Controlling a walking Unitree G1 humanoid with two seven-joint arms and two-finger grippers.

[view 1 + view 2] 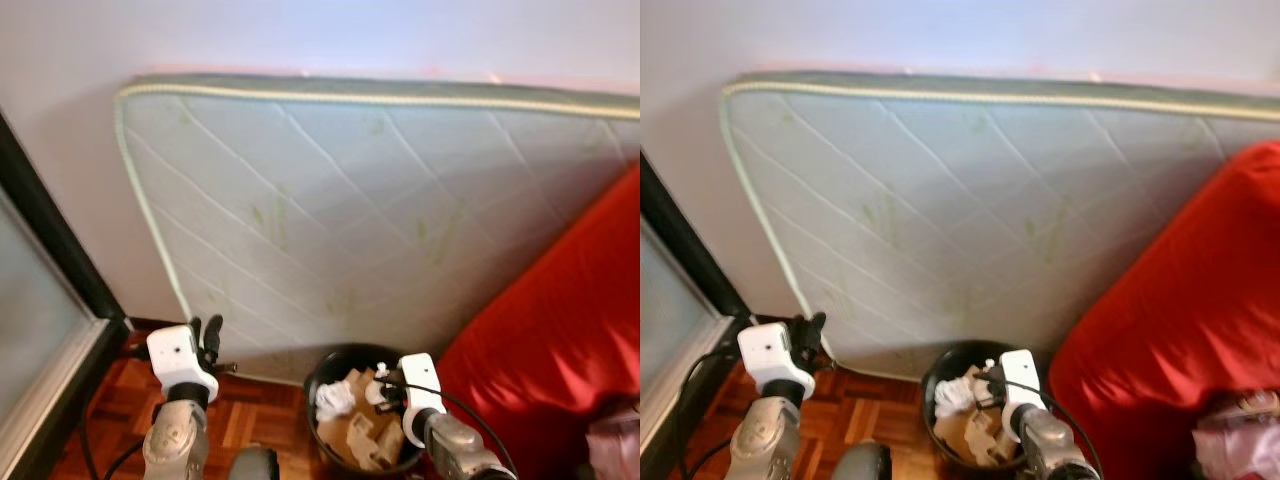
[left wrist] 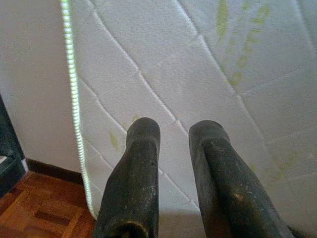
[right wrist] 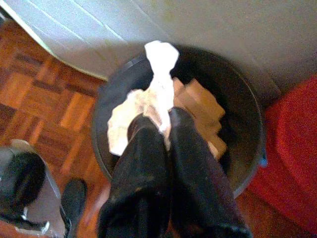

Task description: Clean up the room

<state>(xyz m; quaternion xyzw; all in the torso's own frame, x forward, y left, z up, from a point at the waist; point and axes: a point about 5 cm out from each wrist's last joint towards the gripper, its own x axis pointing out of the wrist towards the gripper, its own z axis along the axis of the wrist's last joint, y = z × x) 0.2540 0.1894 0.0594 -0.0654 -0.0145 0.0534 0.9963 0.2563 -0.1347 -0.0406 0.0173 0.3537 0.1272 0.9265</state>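
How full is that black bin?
Partly full: the black bin holds cardboard pieces and crumpled paper; the right gripper pinches a white tissue above it.

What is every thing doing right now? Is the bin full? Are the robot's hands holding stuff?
Black bin: upright, partly filled with cardboard and paper.
White tissue: pinched, held over the bin.
Right gripper: jaws shut on the tissue.
Left gripper: jaws open, empty.
Mattress: leaning against the wall.

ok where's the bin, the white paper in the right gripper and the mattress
bin (image 3: 247, 124): right wrist view, on its black inner wall beside the cardboard.
white paper (image 3: 159, 74): right wrist view, on the crumpled end sticking out past the fingers.
mattress (image 1: 350, 200): left eye view, on the middle of its quilted face.
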